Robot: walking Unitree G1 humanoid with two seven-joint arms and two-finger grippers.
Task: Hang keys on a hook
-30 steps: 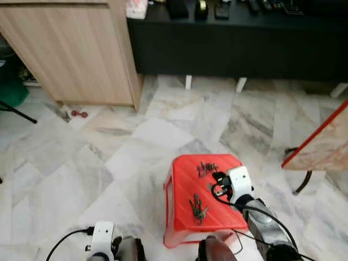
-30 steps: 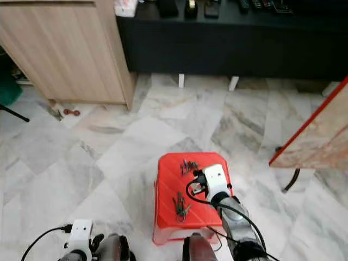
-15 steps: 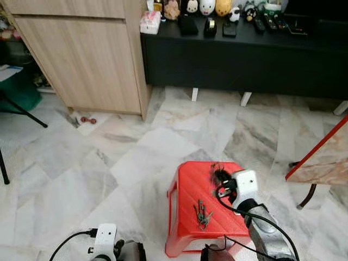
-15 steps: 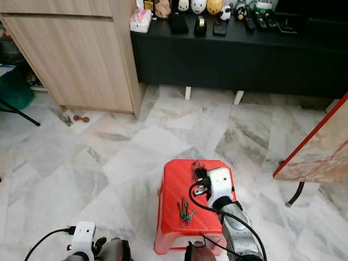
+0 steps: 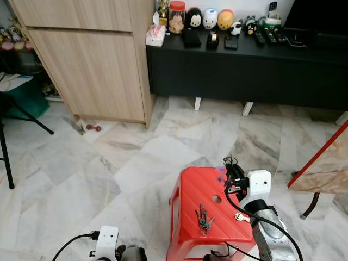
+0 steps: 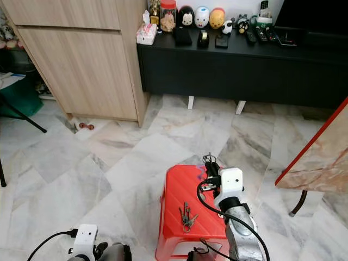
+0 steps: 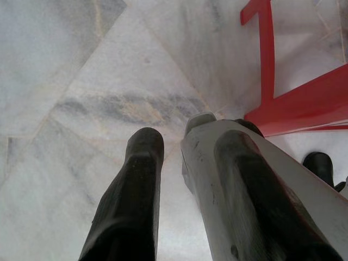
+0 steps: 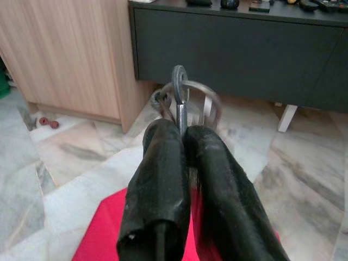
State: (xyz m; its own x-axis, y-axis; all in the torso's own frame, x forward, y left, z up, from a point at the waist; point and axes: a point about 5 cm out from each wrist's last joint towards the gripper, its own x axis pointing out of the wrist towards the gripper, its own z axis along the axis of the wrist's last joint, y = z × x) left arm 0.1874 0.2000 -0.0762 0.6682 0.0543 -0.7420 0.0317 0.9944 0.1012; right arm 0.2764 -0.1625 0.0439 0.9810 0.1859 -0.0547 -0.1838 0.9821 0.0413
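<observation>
My right gripper (image 8: pixel 182 133) is shut on a bunch of keys (image 8: pixel 178 81), pinching one key with the metal ring sticking out past the fingertips. Seen from the head, this gripper (image 5: pixel 228 169) hovers over the far right corner of a red plastic stool (image 5: pixel 190 187), with the keys lifted off it. A second bunch of keys (image 5: pixel 203 219) lies flat on the near part of the stool seat. My left arm (image 5: pixel 106 242) hangs idle low over the marble floor, near a red leg of the stool (image 7: pixel 266 60).
A light wooden cabinet (image 5: pixel 92 65) stands at the far left. A low black console (image 5: pixel 244 65) with jars and figurines runs along the back wall. A red-edged marble tabletop (image 5: pixel 326 168) juts in at right. Black stand legs (image 5: pixel 22 117) are at left.
The head view has tilted up, bringing the console top into view. My right gripper has risen from the stool's far edge, lifting the key bunch that lay there.
</observation>
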